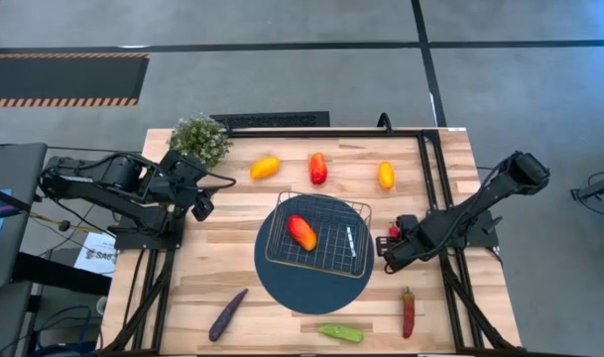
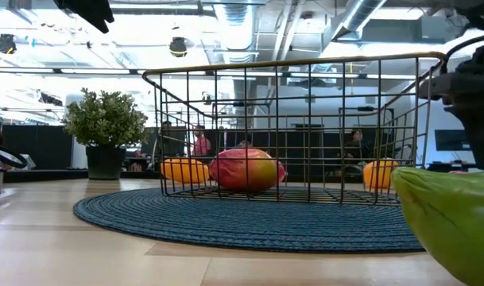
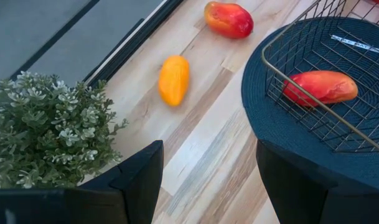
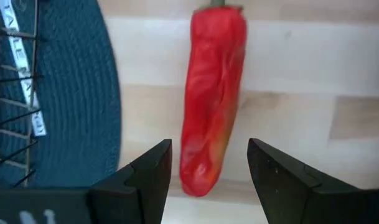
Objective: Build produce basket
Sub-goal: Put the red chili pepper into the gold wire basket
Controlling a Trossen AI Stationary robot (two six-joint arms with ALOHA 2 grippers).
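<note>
While a pale wooden bench (image 1: 232, 253) is sitting on grey flooring, the right end effector (image 4: 209, 168) is hovering open and empty just over a long red pepper (image 4: 213, 99), beside the round dark-blue woven mat (image 4: 71, 93) carrying the silvery wire basket (image 1: 353, 210).

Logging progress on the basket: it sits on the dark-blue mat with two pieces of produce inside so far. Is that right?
Not quite. The basket does sit on the dark-blue mat, but the high view shows only one piece inside, a red-orange mango. The rest of the produce lies on the table outside it.
</note>
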